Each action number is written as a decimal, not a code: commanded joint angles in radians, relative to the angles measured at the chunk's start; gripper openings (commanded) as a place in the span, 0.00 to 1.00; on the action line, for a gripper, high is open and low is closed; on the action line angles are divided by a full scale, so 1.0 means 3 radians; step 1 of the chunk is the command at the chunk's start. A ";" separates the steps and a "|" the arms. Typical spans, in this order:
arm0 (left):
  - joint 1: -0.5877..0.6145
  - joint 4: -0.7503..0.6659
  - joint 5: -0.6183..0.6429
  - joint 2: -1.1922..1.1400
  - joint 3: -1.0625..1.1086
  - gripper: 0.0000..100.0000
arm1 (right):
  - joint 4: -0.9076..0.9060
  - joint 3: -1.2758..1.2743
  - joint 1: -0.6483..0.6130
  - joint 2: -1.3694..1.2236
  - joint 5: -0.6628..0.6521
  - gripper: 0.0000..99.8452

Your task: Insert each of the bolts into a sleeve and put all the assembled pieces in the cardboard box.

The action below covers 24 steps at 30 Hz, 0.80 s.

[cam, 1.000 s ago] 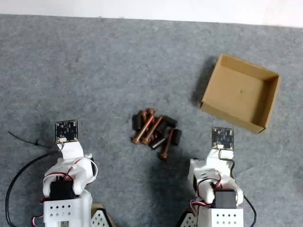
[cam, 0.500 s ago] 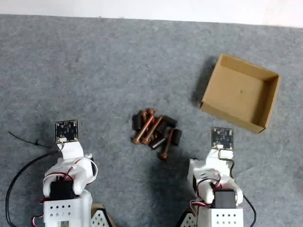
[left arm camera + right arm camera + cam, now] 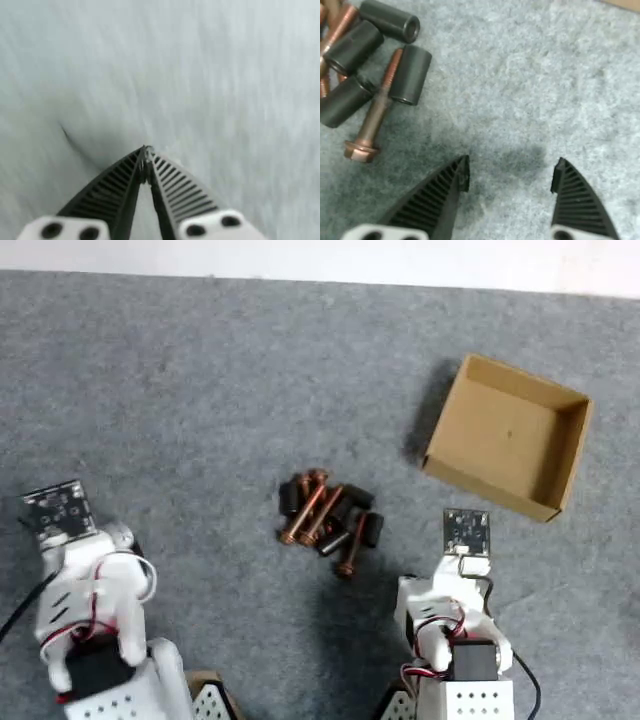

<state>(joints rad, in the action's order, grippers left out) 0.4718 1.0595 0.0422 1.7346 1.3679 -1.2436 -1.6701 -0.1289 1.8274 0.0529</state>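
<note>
Across the high view spreads the grey tabletop. At upper right of it the cardboard box sits open with nothing inside, in the same spot as a second ago. At lower left the left arm has swung outward toward the frame's left edge, away from the parts. The right arm at lower right holds almost the same pose as before.

The left gripper is pressed together with its tips meeting, and it holds nothing above bare tabletop. The right gripper is spread wide over the tabletop, just beside the pile.

At centre frame the copper bolts and black sleeves lie heaped together, unmoved. In the right wrist view one sleeve lies against the shank of a bolt; I cannot tell whether the bolt passes through it.
</note>
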 commanded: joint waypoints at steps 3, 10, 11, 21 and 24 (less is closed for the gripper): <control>-0.0253 -0.0276 -0.0363 -0.0125 -0.1133 0.01 | -0.0018 -0.0534 -0.0018 0.0038 0.0015 0.25; -0.0806 -0.0005 -0.0511 -0.2053 -0.2268 0.01 | -0.0018 -0.0534 -0.0018 0.0038 0.0015 0.25; -0.0933 0.0128 -0.0511 -0.2432 -0.2488 0.01 | -0.0018 -0.0534 -0.0018 0.0038 0.0015 0.25; -0.1864 0.0568 -0.0496 -0.4657 -0.3613 0.01 | -0.0013 -0.0534 -0.0028 0.0038 0.0026 0.25; -0.2064 0.0302 -0.0496 -0.4800 -0.3393 0.01 | -0.0013 -0.0534 -0.0028 0.0038 0.0031 0.25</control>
<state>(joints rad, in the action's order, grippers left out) -0.0621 1.2267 -0.1036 0.3429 0.3429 -1.2436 -1.6701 -0.1304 1.8274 0.0529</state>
